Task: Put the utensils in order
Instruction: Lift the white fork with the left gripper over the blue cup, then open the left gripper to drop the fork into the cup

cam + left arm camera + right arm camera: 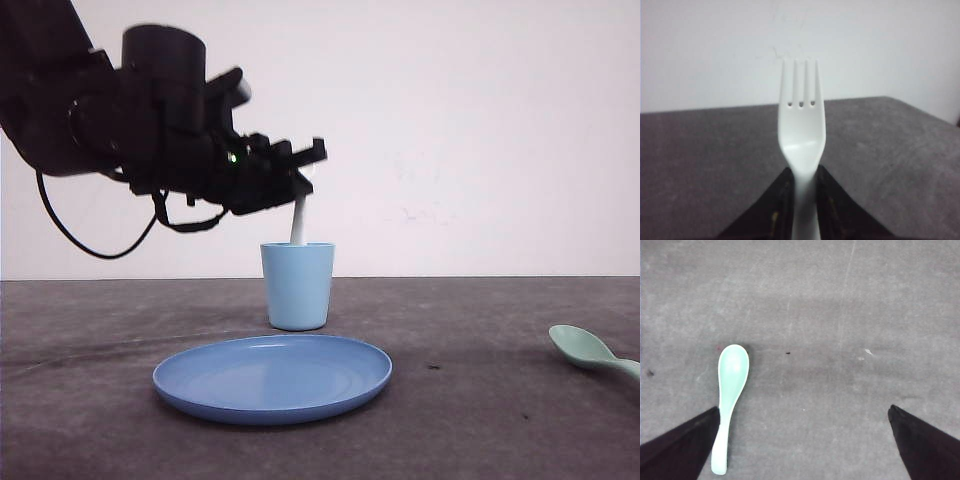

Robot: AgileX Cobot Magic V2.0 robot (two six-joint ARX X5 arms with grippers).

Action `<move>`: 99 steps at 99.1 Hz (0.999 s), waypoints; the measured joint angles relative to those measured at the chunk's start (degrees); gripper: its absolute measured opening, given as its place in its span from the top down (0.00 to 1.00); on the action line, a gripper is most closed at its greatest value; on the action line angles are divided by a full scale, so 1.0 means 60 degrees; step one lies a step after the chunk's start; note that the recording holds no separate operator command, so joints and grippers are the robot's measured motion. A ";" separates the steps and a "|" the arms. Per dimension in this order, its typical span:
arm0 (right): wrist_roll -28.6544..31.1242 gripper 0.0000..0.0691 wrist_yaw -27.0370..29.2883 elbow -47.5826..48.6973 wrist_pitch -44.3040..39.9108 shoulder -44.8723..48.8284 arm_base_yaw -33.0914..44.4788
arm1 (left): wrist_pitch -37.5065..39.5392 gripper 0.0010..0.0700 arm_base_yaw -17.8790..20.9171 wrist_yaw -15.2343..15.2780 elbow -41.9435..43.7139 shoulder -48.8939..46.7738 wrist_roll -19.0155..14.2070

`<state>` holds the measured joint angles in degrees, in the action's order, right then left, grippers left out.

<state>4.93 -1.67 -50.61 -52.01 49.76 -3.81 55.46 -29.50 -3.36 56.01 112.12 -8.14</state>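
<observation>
My left gripper point(300, 175) hangs just above the light blue cup point(297, 287) and is shut on the white fork point(298, 222), whose lower end dips into the cup's mouth. In the left wrist view the fork point(801, 130) stands between the dark fingers point(769, 212), tines pointing away, with the gripper point(804, 175) closed on its neck. The mint-green spoon point(590, 352) lies on the table at the far right. From the right wrist view the spoon point(729, 390) lies flat beside one finger of my open right gripper point(804, 412), bowl pointing away.
A round blue plate point(272, 377) sits on the dark grey table in front of the cup. A white wall stands behind the table. A black cable point(90, 245) loops under the left arm.
</observation>
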 joint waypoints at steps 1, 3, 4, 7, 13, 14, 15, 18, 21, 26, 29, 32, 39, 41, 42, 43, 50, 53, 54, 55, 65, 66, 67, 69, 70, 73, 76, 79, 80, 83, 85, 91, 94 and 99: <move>0.0000 0.02 0.0004 0.0000 0.0000 0.0000 0.0000 | 0.0004 0.95 0.0000 0.0000 0.0004 0.0015 -0.0004; 0.0000 0.02 0.0004 0.0000 -0.0004 0.0000 0.0000 | -0.0004 0.95 0.0000 0.0000 0.0007 0.0047 0.0000; 0.0000 0.02 0.0004 0.0000 -0.0007 0.0000 0.0000 | -0.0007 0.95 0.0000 0.0000 0.0011 0.0066 0.0000; 0.0000 0.02 0.0004 0.0000 -0.0004 0.0000 0.0000 | -0.0029 0.95 0.0000 -0.0004 0.0015 0.0098 0.0000; 0.0000 0.02 0.0004 0.0000 -0.0007 0.0000 0.0000 | -0.0168 0.95 -0.0004 -0.0047 0.0015 0.0131 0.0000; 0.0004 0.02 0.0000 0.0000 -0.0007 -0.0004 0.0000 | -0.0208 0.95 -0.0004 -0.0073 0.0015 0.0135 0.0000; 0.0004 0.02 0.0004 0.0000 -0.0007 0.0000 0.0000 | -0.0237 0.95 -0.0004 -0.0095 0.0015 0.0138 -0.0004; 0.0004 0.02 0.0004 0.0000 -0.0004 0.0000 0.0000 | -0.0321 0.95 -0.0007 -0.0164 0.0015 0.0146 0.0000; 0.0004 0.02 0.0004 0.0000 -0.0004 0.0000 0.0000 | -0.0419 0.95 -0.0018 -0.0186 0.0015 0.0164 0.0000; 0.0004 0.02 0.0004 0.0000 -0.0004 0.0000 0.0000 | -0.0481 0.95 -0.0047 -0.0186 0.0015 0.0204 0.0000; 0.0004 0.02 0.0004 0.0000 -0.0004 0.0000 0.0000 | -0.0495 0.95 -0.0069 -0.0186 0.0015 0.0240 0.0000; 0.0004 0.02 0.0000 0.0000 -0.0004 0.0000 0.0000 | -0.0499 0.95 -0.0087 -0.0189 0.0015 0.0270 0.0000; 0.0004 0.02 0.0004 0.0000 -0.0004 0.0000 0.0000 | -0.0503 0.95 -0.0131 -0.0189 0.0015 0.0310 0.0000; 0.0004 0.02 0.0004 0.0000 -0.0004 0.0000 0.0000 | -0.0503 0.95 -0.0138 -0.0189 0.0015 0.0310 0.0000; 0.0004 0.02 0.0004 0.0000 -0.0004 0.0000 0.0000 | -0.0503 0.95 -0.0146 -0.0189 0.0015 0.0310 0.0000; 0.0004 0.02 0.0004 0.0000 -0.0004 0.0000 0.0000 | -0.0499 0.95 -0.0157 -0.0189 0.0015 0.0310 0.0000; 0.0004 0.02 0.0004 0.0000 -0.0004 0.0000 0.0000 | -0.0492 0.95 -0.0182 -0.0189 0.0015 0.0313 0.0000; 0.0004 0.02 0.0004 0.0000 -0.0004 -0.0004 0.0000 | -0.0492 0.95 -0.0189 -0.0189 0.0015 0.0313 0.0000; 0.0007 0.02 0.0004 0.0000 -0.0004 0.0000 0.0000 | -0.0492 0.95 -0.0189 -0.0189 0.0015 0.0313 0.0000; 0.0004 0.02 0.0004 0.0000 -0.0004 0.0000 0.0000 | -0.0492 0.95 -0.0193 -0.0189 0.0015 0.0313 0.0000; 0.0007 0.02 0.0004 0.0000 -0.0004 0.0000 0.0000 | -0.0495 0.92 -0.0193 -0.0189 0.0015 0.0313 0.0000; 0.0007 0.02 0.0004 0.0000 -0.0004 0.0000 0.0000 | -0.0495 0.92 -0.0193 -0.0189 0.0015 0.0313 0.0000; 0.0007 0.02 0.0004 0.0000 -0.0004 0.0000 0.0000 | -0.0495 0.91 -0.0193 -0.0189 0.0015 0.0313 0.0000; 0.0004 0.02 0.0004 0.0000 -0.0004 0.0000 0.0000 | -0.0495 0.89 -0.0193 -0.0189 0.0015 0.0313 0.0000; 0.0007 0.02 0.0004 0.0000 -0.0004 0.0000 0.0000 | -0.0492 0.88 -0.0193 -0.0189 0.0015 0.0313 0.0000; 0.0007 0.02 0.0004 0.0000 -0.0004 0.0000 0.0000 | -0.0495 0.85 -0.0193 -0.0189 0.0015 0.0313 0.0000; 0.0007 0.02 0.0004 0.0000 -0.0004 0.0000 0.0000 | -0.0492 0.81 -0.0193 -0.0189 0.0015 0.0313 0.0000; 0.0004 0.02 0.0004 0.0000 -0.0004 0.0000 0.0000 | -0.0492 0.78 -0.0193 -0.0189 0.0015 0.0313 0.0000; 0.0007 0.02 0.0004 0.0000 -0.0004 0.0000 0.0000 | -0.0492 0.77 -0.0193 -0.0189 0.0015 0.0313 0.0000; 0.0007 0.02 0.0004 0.0000 -0.0004 -0.0004 0.0000 | -0.0495 0.75 -0.0193 -0.0189 0.0015 0.0313 0.0000; 0.0007 0.02 0.0004 0.0000 -0.0004 0.0000 0.0000 | -0.0492 0.74 -0.0193 -0.0189 0.0015 0.0313 0.0000; 0.0004 0.02 0.0004 0.0000 -0.0004 0.0000 0.0000 | -0.0492 0.73 -0.0193 -0.0189 0.0015 0.0313 0.0000; 0.0007 0.02 0.0004 0.0000 -0.0004 0.0000 0.0000 | -0.0495 0.73 -0.0193 -0.0189 0.0015 0.0313 0.0000; 0.0004 0.02 0.0004 0.0000 -0.0004 0.0000 0.0000 | -0.0568 0.73 -0.0193 -0.0189 0.0015 0.0302 0.0000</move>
<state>4.95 -1.65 -50.61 -52.03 49.76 -3.81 52.05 -30.65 -4.49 56.10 113.93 -8.14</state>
